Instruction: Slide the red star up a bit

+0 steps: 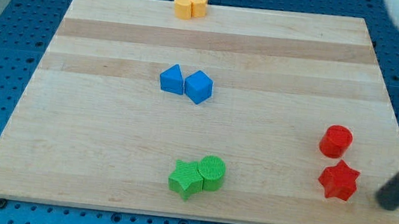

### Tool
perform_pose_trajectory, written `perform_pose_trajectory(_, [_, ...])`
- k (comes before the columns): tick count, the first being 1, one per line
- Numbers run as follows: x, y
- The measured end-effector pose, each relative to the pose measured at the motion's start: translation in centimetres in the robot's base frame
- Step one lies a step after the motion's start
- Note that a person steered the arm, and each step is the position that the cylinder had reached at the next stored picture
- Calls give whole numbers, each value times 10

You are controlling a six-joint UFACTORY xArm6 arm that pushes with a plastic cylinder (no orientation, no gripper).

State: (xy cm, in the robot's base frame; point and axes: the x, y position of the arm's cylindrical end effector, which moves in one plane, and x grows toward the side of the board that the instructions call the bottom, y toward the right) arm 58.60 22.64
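The red star (338, 181) lies on the wooden board (106, 139) near the view's lower right. A red cylinder (335, 140) stands just above it, a small gap apart. My dark rod comes in from the view's right edge, and my tip (386, 203) rests right of and slightly below the red star, a short way from it, not touching.
A green star (186, 177) and a green cylinder (211, 171) touch at the bottom middle. Two blue blocks, one wedge-like (172, 79) and one cube-like (198, 86), sit in the middle. Two yellow blocks (190, 5) sit at the top edge.
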Motion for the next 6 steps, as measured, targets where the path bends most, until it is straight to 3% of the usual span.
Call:
perform_pose_trajectory(2, [-28,-160])
perform_pose_trajectory(3, [-30,-151])
perform_pose_trajectory(5, [-4,-50])
perform_pose_trajectory(6, [-17,-16])
